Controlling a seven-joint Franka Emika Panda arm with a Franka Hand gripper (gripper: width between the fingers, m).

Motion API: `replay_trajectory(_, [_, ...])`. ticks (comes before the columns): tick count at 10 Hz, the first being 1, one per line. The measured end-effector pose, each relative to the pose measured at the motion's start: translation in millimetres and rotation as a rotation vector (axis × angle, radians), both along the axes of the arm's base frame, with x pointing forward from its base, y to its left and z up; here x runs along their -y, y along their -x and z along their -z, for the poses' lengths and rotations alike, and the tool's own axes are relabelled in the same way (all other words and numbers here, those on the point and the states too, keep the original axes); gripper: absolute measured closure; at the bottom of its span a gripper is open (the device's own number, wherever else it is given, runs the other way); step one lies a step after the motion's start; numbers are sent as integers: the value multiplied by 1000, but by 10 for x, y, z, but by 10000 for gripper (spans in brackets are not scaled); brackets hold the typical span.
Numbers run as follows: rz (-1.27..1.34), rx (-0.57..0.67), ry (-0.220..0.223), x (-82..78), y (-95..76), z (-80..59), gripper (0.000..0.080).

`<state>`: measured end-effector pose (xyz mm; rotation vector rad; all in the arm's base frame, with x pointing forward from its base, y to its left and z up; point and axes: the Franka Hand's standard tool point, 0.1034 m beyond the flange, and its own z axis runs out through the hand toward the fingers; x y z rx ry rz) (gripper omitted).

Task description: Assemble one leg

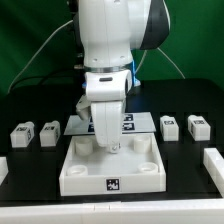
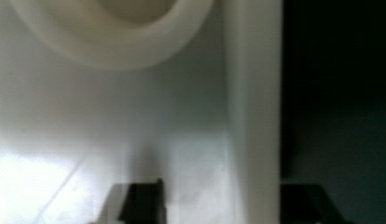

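Note:
Four legs lie on the black table in the exterior view, small white tagged blocks: two at the left (image 1: 22, 135) (image 1: 48, 131) and two at the right (image 1: 170, 126) (image 1: 198, 127). None is held. My gripper (image 1: 107, 143) points straight down over the far rim of the large white square tray-like part (image 1: 85, 180). In the wrist view my gripper (image 2: 220, 205) shows two dark fingertips (image 2: 137, 203) standing apart on either side of the tray's raised rim (image 2: 247, 110). A raised round ring on the tray floor lies ahead.
The marker board (image 1: 130, 122) lies behind the gripper, partly hidden by the arm. White parts sit at the table's right edge (image 1: 212, 160) and left edge (image 1: 3, 166). Cables hang behind the arm.

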<state>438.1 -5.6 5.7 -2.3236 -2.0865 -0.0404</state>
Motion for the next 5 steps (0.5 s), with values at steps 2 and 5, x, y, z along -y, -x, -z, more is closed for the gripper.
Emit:
replay_trajectory(2, [3,0,0,4,0,0,742])
replay_trajectory(5, [4,0,1,10,0,0,742])
